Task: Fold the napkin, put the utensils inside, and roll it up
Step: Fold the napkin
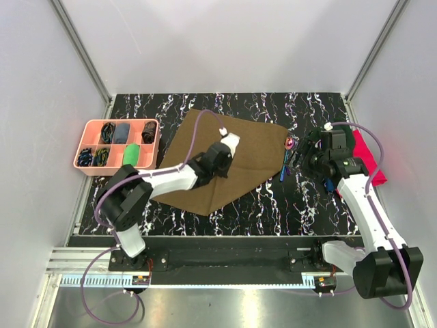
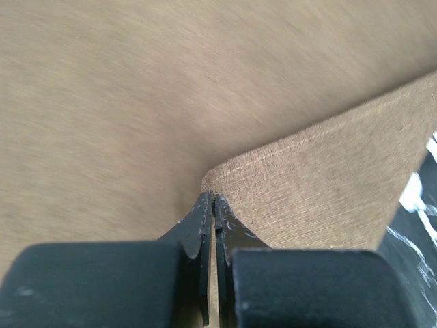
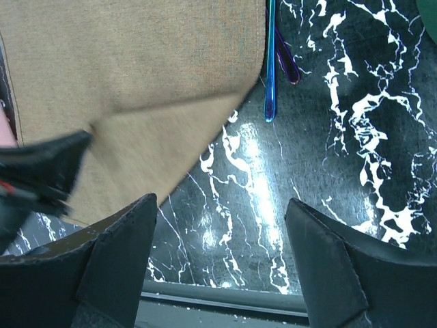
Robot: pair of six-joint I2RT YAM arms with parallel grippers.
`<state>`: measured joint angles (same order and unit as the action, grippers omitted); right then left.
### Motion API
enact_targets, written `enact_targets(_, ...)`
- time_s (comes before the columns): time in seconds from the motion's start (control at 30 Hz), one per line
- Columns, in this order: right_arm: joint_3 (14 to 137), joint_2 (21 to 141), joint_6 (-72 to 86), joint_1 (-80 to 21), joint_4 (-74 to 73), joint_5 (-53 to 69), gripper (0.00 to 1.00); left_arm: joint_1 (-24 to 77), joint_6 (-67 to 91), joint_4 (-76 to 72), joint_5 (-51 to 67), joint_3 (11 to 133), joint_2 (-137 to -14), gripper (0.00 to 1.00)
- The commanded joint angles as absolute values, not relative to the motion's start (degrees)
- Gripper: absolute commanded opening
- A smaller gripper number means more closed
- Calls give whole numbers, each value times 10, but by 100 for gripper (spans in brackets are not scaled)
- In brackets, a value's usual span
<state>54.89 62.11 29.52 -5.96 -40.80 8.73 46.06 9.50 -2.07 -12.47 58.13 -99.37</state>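
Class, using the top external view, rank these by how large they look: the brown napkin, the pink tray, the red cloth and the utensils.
1. napkin
2. pink tray
3. red cloth, which is partly hidden, so less sure
4. utensils

**A:** What sort of place is this?

**B:** A robotics lab, and a boxed-in test cell at that, not a home or kitchen. Plain white wall panels [image 1: 41, 102] in aluminium framing [image 1: 80, 51] close off a black marbled tabletop [image 1: 273, 205].

**A:** What else shows it?

**B:** The left arm [image 1: 164, 179] and the right arm [image 1: 365, 205], both white and black, are bolted to a base rail [image 1: 225, 256] at the near edge. Purple cables [image 1: 194, 135] loop off them. A pink compartment tray [image 1: 117, 122] holds sorted small items. The only homely things are the napkin [image 1: 256, 147] and utensils [image 1: 285, 169], lying between the machines.
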Motion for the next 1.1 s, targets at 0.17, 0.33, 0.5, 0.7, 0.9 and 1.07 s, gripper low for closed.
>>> enact_targets(0.17,560,680,287,-57,-360,109,85,357,84,-16,-96,699,-1048,0)
enact_targets(0.33,574,720,285,-57,-345,114,85,305,85,-10,-67,776,-1096,0)
enact_targets(0.5,584,758,280,-57,-337,120,84,264,83,12,-43,849,-1152,0)
enact_targets(0.7,599,782,277,-57,-330,123,84,223,82,32,-25,942,-1208,0)
enact_targets(0.9,608,805,274,-57,-325,130,84,185,82,36,-3,1002,-1248,0)
enact_targets(1.07,611,819,269,-57,-324,133,84,170,71,46,26,1054,-1287,0)
